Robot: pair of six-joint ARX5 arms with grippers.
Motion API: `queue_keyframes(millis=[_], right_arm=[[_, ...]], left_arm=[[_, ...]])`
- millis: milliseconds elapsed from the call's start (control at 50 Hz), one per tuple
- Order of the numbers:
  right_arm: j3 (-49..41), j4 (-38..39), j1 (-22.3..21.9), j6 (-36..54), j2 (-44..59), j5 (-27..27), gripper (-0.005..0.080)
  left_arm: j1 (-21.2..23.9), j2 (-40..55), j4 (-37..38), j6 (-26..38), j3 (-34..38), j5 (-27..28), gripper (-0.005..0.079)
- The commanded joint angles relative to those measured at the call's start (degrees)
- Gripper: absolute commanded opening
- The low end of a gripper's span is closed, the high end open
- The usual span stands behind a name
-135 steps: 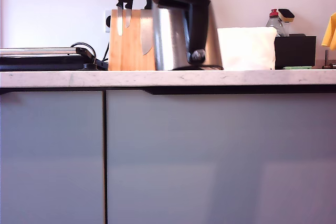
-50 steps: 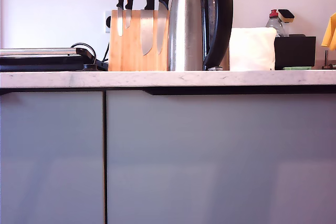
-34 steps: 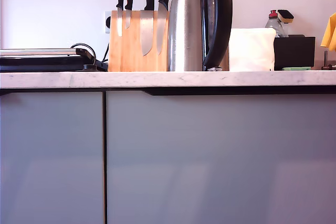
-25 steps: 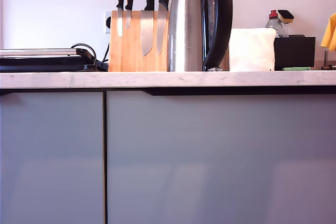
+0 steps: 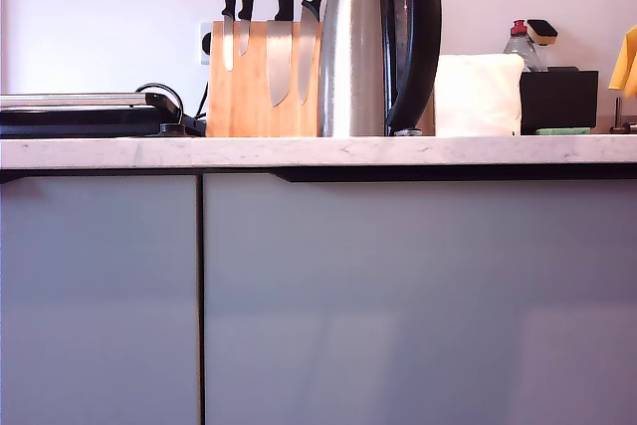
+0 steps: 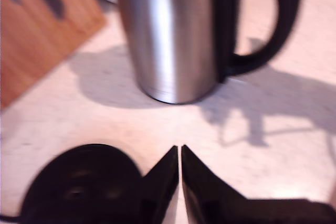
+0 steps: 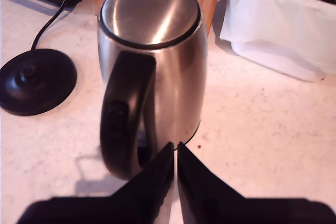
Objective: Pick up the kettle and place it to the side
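Exterior view: kettle [image 5: 363, 52] upright on countertop [image 5: 318, 150] near front edge, off its base [image 7: 35, 81], beside knife block [image 5: 261, 82]. My first gripper [image 6: 180, 153] and my second gripper [image 7: 175, 150] clenched, empty; placement looks done.

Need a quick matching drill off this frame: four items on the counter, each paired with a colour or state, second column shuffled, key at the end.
Column 1:
1. kettle
2. knife block
3. kettle base
4. my second gripper

Column 2:
A. black round disc with a cord, nothing standing on it
B. jaws closed, holding nothing
C. brushed steel, standing upright on the counter
D. light wood, knives on its face

Pairs: 1-C, 2-D, 3-A, 4-B
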State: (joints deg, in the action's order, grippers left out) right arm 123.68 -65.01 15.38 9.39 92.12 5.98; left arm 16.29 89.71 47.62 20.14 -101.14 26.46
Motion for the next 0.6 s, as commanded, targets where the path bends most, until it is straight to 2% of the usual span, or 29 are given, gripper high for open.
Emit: queue_keyframes(millis=[0,220,400,580], right_arm=[[-2.64,2.49,-0.59,0.94,-1.40,-0.87,-0.0007],[-13.99,12.52,-2.71,1.09,-7.26,-0.57,-0.0007],[-27.30,20.48,-3.93,0.46,-15.47,-0.63,-0.0007],[-39.74,29.03,-3.93,-0.98,-25.16,-1.57,-0.0007]], left_arm=[[-0.90,-0.57,-1.31,-0.74,1.40,0.00,-0.0018],[-2.56,-1.42,-6.91,-0.98,6.25,-1.84,-0.0018],[-2.58,-3.56,-14.43,-3.98,11.37,-2.19,-0.0018],[-2.58,-6.88,-21.31,-8.11,17.46,-5.25,-0.0018]])
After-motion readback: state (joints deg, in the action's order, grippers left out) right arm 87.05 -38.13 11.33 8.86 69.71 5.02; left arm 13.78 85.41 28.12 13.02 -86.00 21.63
